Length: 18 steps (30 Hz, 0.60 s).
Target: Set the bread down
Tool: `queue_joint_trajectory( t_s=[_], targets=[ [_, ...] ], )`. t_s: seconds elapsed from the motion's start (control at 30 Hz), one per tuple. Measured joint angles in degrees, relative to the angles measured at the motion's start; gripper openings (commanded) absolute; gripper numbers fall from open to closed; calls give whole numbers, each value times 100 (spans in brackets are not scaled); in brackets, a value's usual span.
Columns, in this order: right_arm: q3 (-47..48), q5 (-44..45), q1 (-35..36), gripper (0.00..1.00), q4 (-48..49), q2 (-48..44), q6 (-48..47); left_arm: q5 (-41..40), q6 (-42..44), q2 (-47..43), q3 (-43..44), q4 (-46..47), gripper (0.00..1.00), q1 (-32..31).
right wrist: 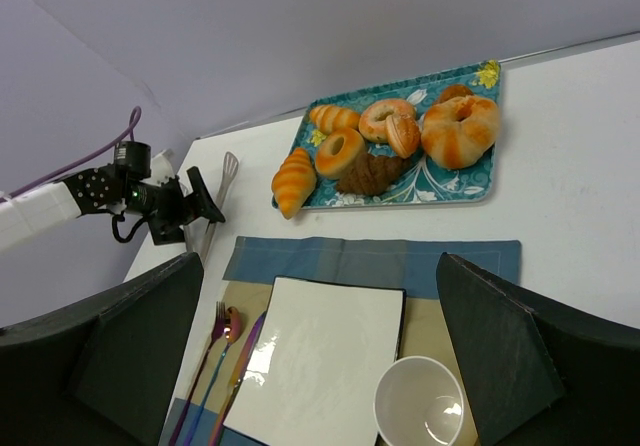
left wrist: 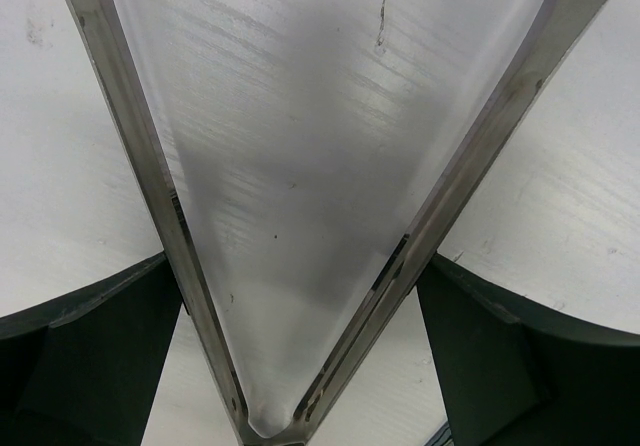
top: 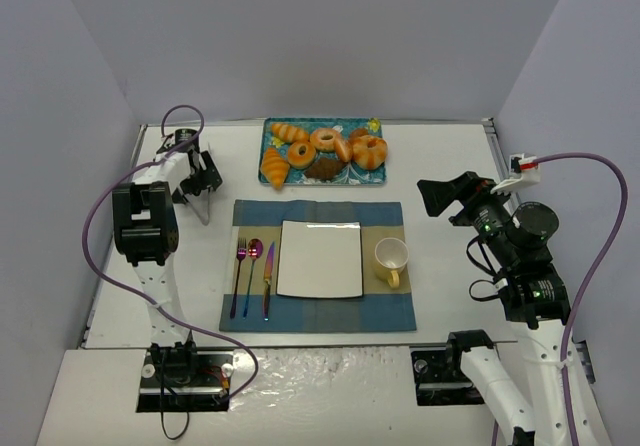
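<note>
The white surface [top: 450, 146] carries the bread [top: 302, 154] on a blue tray [top: 371, 174] at the far middle. The left claw [top: 200, 172] pinches metal tongs [left wrist: 140, 136] at far left. The right claw [top: 438, 196] hangs spread at the right.

bread [top: 323, 168]: golden rolls, rings, one dark piece, on blue tray [top: 365, 173]; plate [top: 320, 258]: white, square, on placemat [top: 320, 311]

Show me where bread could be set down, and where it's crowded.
The white plate is bare, bordered by cutlery on its left and the cup on its right. The table right of the tray is bare too. The tray itself is crowded.
</note>
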Motion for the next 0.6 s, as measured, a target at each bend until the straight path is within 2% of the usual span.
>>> queue_joint_trajectory(
  t_s=[0.27,0.6],
  targets=[
    [-8,2,0,100,-24,17,-2,13,9,62,77,1,70,0],
    [-8,2,0,100,-81,17,-4,60,12,70,85,17,64,9]
  ],
)
